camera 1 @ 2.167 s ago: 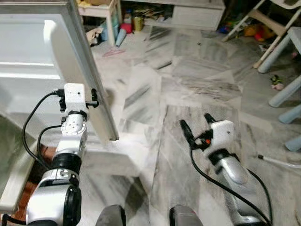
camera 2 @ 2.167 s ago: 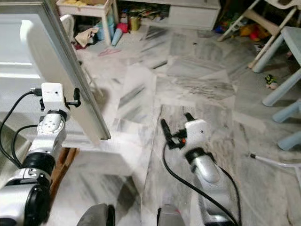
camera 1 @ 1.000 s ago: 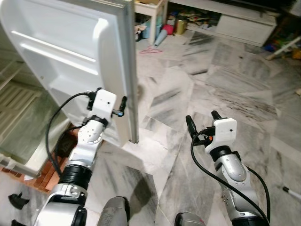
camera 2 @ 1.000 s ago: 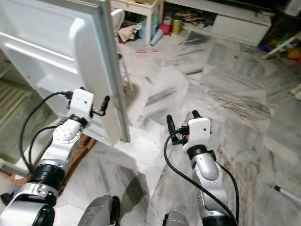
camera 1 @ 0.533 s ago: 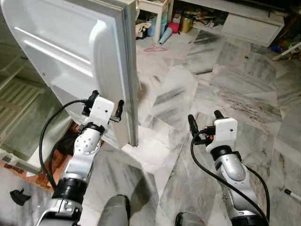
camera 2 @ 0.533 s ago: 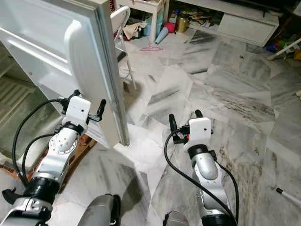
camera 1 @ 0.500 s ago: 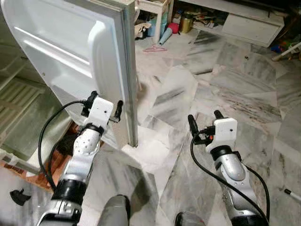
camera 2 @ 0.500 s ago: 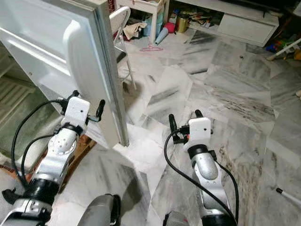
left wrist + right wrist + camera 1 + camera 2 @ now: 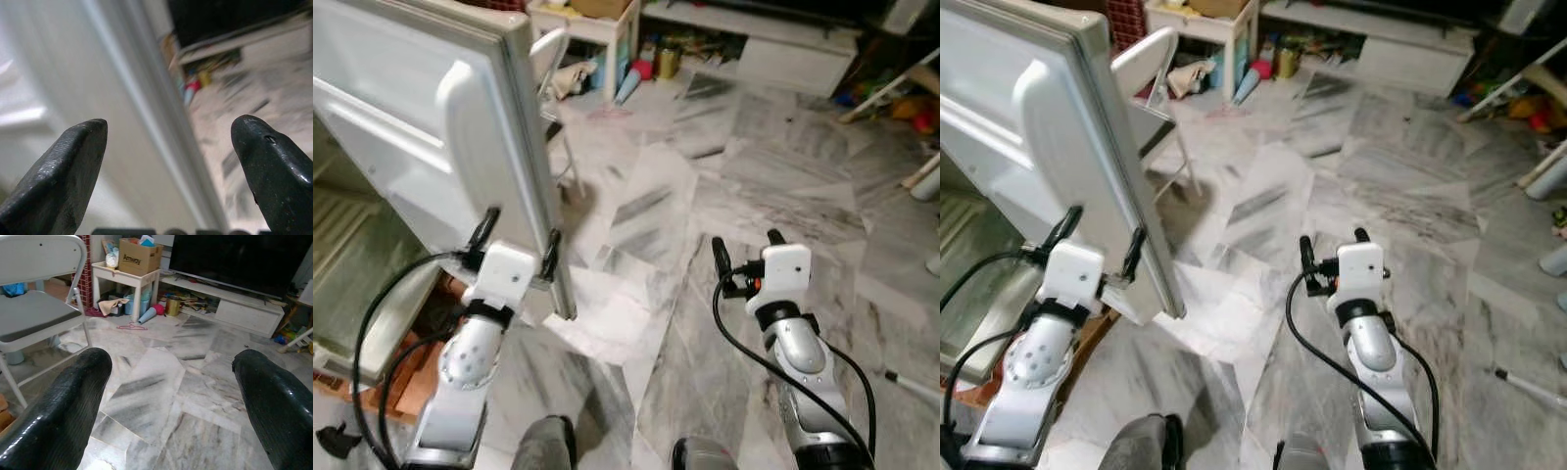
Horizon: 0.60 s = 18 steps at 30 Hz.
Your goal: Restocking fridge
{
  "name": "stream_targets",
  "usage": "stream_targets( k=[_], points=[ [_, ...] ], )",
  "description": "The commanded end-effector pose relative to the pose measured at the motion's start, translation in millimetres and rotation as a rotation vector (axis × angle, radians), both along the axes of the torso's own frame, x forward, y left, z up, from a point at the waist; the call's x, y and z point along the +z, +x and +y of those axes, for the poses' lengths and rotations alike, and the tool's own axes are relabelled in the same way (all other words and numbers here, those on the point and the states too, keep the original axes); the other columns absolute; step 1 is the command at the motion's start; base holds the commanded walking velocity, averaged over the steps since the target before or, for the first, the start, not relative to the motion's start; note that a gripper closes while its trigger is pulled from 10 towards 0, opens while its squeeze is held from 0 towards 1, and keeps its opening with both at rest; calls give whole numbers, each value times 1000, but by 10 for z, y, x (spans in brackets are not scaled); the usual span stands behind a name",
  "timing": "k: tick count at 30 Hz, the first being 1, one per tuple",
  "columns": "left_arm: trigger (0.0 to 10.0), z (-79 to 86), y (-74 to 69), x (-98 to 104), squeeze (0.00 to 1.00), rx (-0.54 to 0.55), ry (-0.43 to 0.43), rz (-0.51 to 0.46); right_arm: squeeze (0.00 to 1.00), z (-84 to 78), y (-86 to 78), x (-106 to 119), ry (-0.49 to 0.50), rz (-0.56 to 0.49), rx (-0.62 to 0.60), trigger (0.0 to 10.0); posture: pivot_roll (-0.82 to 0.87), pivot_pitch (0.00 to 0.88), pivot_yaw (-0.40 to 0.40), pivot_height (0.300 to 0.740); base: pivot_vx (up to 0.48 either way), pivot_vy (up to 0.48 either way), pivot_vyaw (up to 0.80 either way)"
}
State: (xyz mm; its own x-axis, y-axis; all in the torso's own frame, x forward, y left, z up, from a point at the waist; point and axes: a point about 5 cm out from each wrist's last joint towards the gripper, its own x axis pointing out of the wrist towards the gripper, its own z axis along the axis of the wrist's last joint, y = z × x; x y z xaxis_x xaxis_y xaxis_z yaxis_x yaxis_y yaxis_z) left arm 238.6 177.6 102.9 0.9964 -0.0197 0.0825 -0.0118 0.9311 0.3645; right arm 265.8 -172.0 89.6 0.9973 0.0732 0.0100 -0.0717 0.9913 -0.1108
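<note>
One fridge door (image 9: pixel 431 137), standing open, white inner face toward the robot, with one moulded vertical ridge down the liner. Fridge interior (image 9: pixel 352 274) sits left of the door, pale green shelf surface visible low down. No food items in either gripper.

Left gripper (image 9: pixel 517 243): fingers spread wide, in front of the door near its free edge, both fingers on the inner face side. Whether the pads actually press on the door I cannot tell; in the left wrist view the door edge (image 9: pixel 146 127) shows beyond the gap between the fingers.

Right gripper (image 9: pixel 744 255): fingers apart, holding nothing, hanging over the marble floor (image 9: pixel 705 186) well right of the door.

Past the door: one folding chair (image 9: pixel 34 293), grey seat, just behind the door's outer side. One small white side table (image 9: pixel 132 281) beyond the chair with one cardboard box (image 9: pixel 139 257) on top. One low TV stand (image 9: pixel 244 313) further right of the table, dark screen (image 9: pixel 239 259) above it. One pink hanger (image 9: pixel 132 326) on the floor in front of the table.

Versus half a second ago: camera has swung, so the door reads more to the left and the chair has come into view. Left gripper has shifted but is still near the door's free edge, as it was earlier. Right gripper has shifted too.
</note>
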Motion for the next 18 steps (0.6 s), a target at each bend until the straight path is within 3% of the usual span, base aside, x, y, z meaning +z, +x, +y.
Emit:
stream_targets(
  k=[1, 9, 15, 18],
  points=[
    [10000, 152, 1, 13, 0, 93, 12, 3, 0, 13, 24, 14, 4, -11, 6, 10000, -2, 80, 1, 740, 0, 0, 0],
    [10000, 381, 47, -34, 0, 254, -29, 57, 0, -2, 42, 19, 9, -15, 6, 10000, -7, 70, 0, 740, 0, 0, 0],
    [10000, 368, 79, -32, 0, 260, -72, 72, 0, 5, 31, 24, 25, -23, 15, 10000, -12, 63, 3, 740, 0, 0, 0],
    [10000, 350, 69, -56, 0, 260, -87, 89, 0, 26, 28, 18, 2, -22, 40, 10000, -13, 62, 4, 740, 0, 430, 171]
  ],
)
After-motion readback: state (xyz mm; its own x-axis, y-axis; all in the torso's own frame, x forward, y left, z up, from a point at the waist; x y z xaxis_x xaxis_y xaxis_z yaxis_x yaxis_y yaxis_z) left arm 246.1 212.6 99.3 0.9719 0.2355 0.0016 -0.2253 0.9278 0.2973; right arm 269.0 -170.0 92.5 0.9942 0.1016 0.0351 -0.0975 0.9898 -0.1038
